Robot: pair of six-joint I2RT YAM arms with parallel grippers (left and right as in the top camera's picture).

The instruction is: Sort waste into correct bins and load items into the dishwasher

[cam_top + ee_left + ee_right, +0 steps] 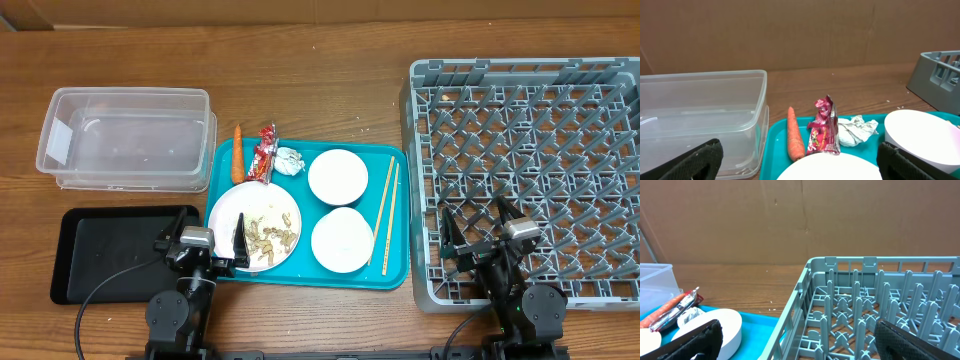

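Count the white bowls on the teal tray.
2. One bowl sits at the back of the tray, beside the paper ball; the second bowl is in front of it. Both lie left of the chopsticks. None looks hidden.

Open surface (pixel 330 85) lies beyond the teal tray (pixel 222 170), between the clear tub (pixel 125 92) and the dish rack (pixel 520 68). On the teal tray the carrot (pixel 237 155), wrapper (pixel 264 155) and paper ball (pixel 289 160) crowd together. The chopsticks (pixel 383 212) lie in a narrow lane between the bowls (pixel 338 176) and the rack's wall. The rack's upright pegs leave only slim gaps. The black tray (pixel 110 255) offers flat free room.
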